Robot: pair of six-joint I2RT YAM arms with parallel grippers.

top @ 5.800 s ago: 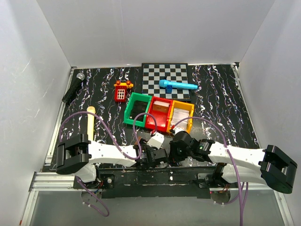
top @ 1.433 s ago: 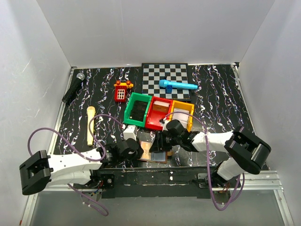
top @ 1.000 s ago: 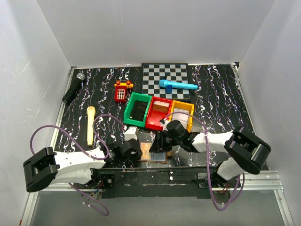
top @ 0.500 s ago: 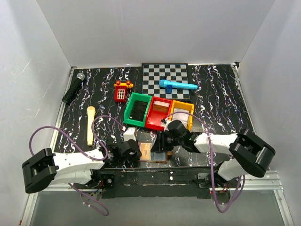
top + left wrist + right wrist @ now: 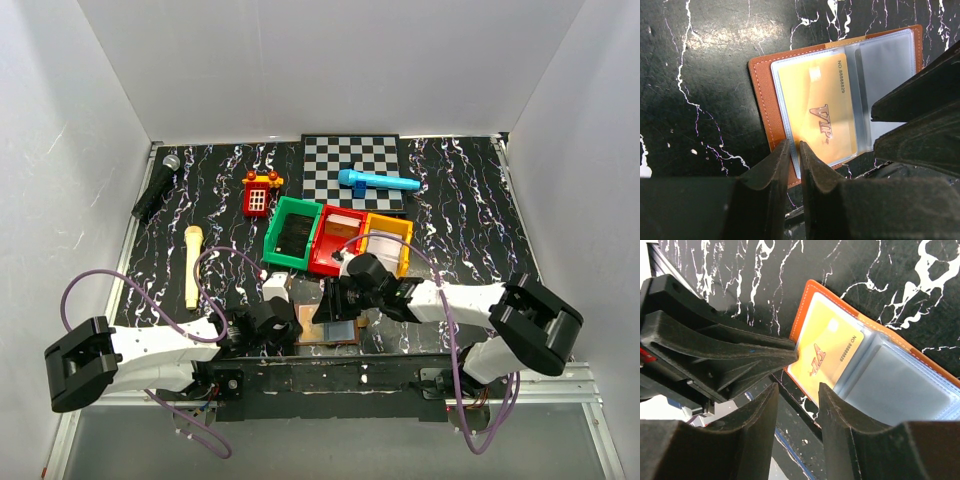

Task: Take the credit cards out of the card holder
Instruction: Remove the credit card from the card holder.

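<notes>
The card holder (image 5: pixel 338 332) lies open on the black marbled table at the front edge, brown with clear bluish pockets (image 5: pixel 905 385). A gold credit card (image 5: pixel 817 110) marked VIP sits inside its left pocket and also shows in the right wrist view (image 5: pixel 822 352). My left gripper (image 5: pixel 793 145) is nearly shut, its tips pinching the near-left edge of that clear pocket beside the brown border (image 5: pixel 765 100). It comes in from the left in the top view (image 5: pixel 297 322). My right gripper (image 5: pixel 797 390) hovers part open over the holder's far edge and middle, with nothing between its fingers (image 5: pixel 335 300).
Green (image 5: pixel 292 232), red (image 5: pixel 338 240) and orange (image 5: pixel 385 243) bins stand just behind the holder. Farther back are a checkerboard (image 5: pixel 350 160), a blue toy microphone (image 5: pixel 377 182) and a red toy phone (image 5: pixel 259 194). At left lie a black microphone (image 5: pixel 157 185) and a pale stick (image 5: pixel 192 265).
The holder's raised leaf has settled flat. My left gripper has closed most of the way at the holder's left edge. The right gripper has shifted slightly left over it.
</notes>
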